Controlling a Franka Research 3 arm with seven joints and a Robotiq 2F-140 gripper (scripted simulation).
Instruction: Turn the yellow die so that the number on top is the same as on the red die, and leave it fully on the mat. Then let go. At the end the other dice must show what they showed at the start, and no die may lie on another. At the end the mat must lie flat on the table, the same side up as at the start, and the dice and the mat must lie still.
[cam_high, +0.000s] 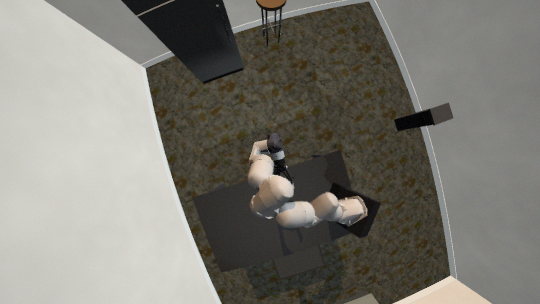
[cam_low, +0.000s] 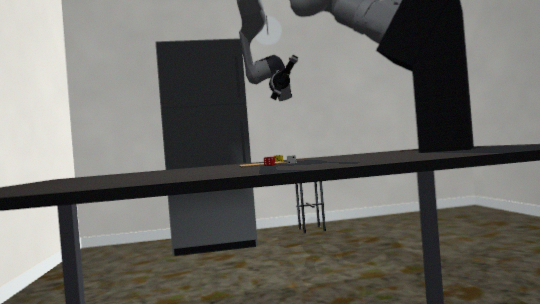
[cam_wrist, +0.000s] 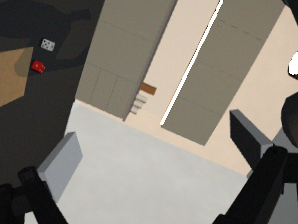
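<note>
In the exterior view, three small dice stand close together on the far part of the black table: a red die, a yellow die behind it and a pale grey die to the right. A thin tan mat lies beside the red and pale dice. The top faces are too small to read. My gripper is open and empty, tilted, high above the dice. The wrist view shows the red die, the pale die and the mat at the far left; the yellow die does not show there. From overhead the arm hides the dice.
A tall dark cabinet stands behind the table. A stool stands near it. The robot's black pedestal rises at the table's right end. A dark box juts from the wall.
</note>
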